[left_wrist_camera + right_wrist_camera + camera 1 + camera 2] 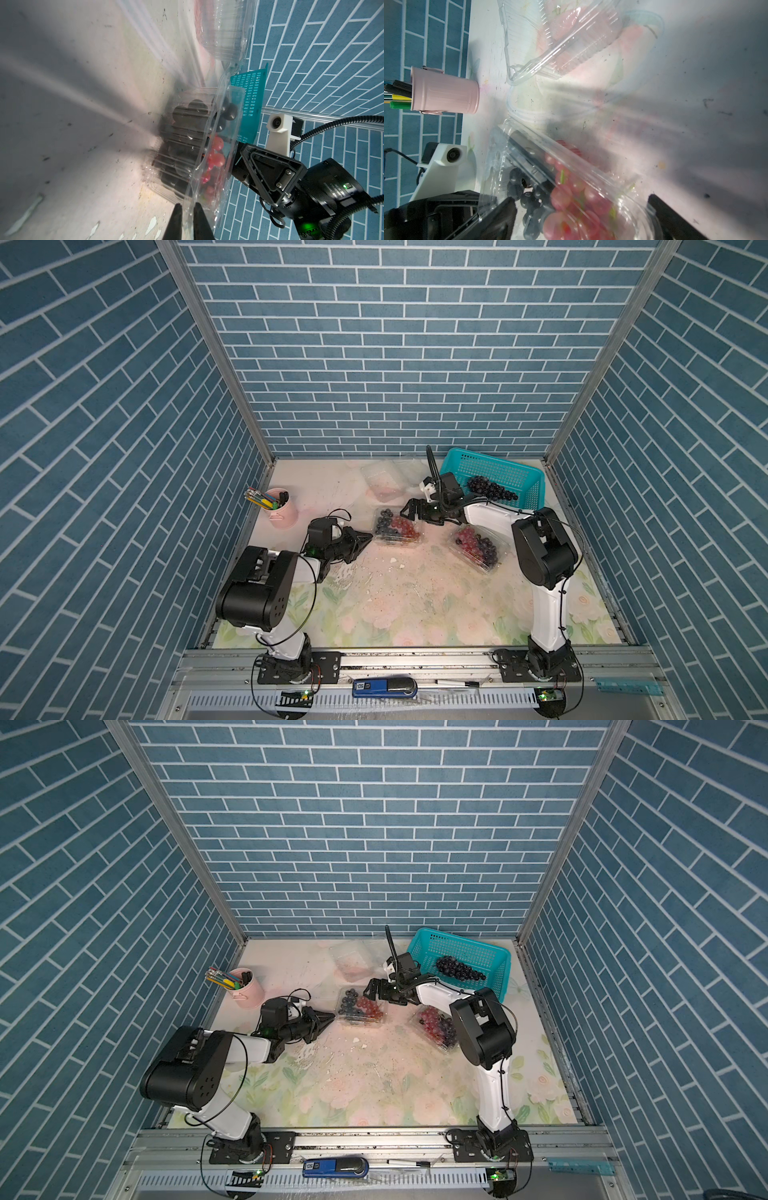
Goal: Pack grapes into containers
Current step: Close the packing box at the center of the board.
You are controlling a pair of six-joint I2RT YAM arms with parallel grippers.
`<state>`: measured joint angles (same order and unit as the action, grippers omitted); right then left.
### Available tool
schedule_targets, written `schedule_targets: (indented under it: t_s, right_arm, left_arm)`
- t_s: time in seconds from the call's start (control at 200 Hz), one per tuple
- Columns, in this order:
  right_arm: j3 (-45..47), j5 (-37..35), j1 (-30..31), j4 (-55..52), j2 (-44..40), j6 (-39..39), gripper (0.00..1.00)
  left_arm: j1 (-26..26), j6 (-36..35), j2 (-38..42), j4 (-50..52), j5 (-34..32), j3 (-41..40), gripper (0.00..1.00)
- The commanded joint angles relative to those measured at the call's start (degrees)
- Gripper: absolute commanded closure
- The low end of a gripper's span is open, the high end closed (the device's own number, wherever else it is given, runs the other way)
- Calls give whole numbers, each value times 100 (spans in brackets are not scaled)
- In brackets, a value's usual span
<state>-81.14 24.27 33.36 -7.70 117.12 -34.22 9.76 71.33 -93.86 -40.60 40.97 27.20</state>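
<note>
Clamping left claw (187,205) shut on flimsy, slippery container (207,128) rim; holding right claw (580,197) wide open, empty, astride it; probably best gripping edges only, sparing squashy grapes (216,160).

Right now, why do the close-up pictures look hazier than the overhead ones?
Left wrist view: fan-shaped shadows streak the table. Right wrist view: glare on the clear container hazes the near, out-of-focus grapes. Both top views: sharp, evenly lit, though the wide lens splays the brick walls.
</note>
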Motion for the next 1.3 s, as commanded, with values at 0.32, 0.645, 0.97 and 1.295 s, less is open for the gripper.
schedule_targets:
  t_s: [0.32,0.645,0.97,1.295]
  right_arm:
    - [126,104,-5,129,-22,-103,2]
    - [121,103,-5,129,-14,-113,1]
    - [39,56,-19,6,-157,-60,1]
    - [117,-406,-109,-422,-681,160,1]
  left_arm:
    - [70,-68,-97,60,-230,-35,89]
    - [96,-77,-72,56,-313,-68,89]
    - [71,-364,340,764,-353,53,71]
    - [-208,-1272,1573,2793,-493,436,18]
